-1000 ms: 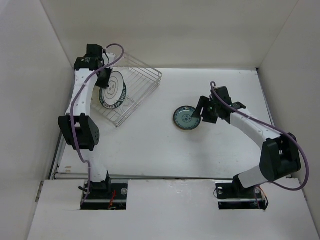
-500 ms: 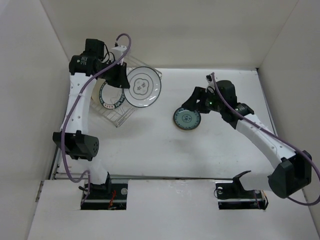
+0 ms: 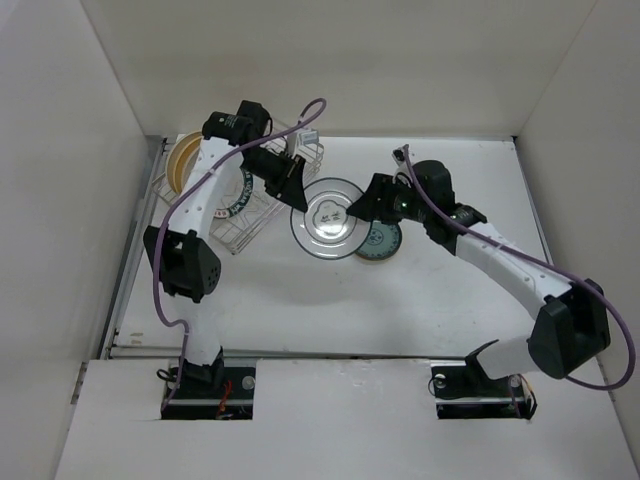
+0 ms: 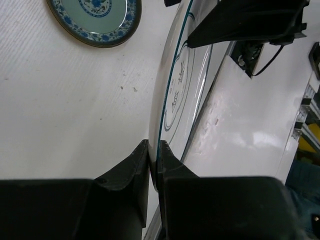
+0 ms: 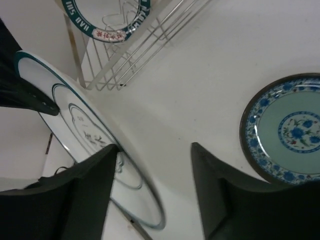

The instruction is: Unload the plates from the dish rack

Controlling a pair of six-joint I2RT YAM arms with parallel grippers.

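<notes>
My left gripper is shut on the rim of a white plate with thin teal rings and holds it above the table right of the dish rack. In the left wrist view the gripper pinches the plate's edge. My right gripper is open at the plate's right edge. In the right wrist view the gripper is open and the plate lies by its left finger. A teal patterned plate lies on the table, partly under the held plate. A white plate with a dark patterned rim stands in the rack.
A cream and tan plate stands at the rack's far left end. The teal plate also shows in the left wrist view and the right wrist view. White walls close in the table at left, back and right.
My left gripper has lifted the white plate out of the rack and carried it right, over the table's middle. My right gripper has moved left up to the plate's edge.
</notes>
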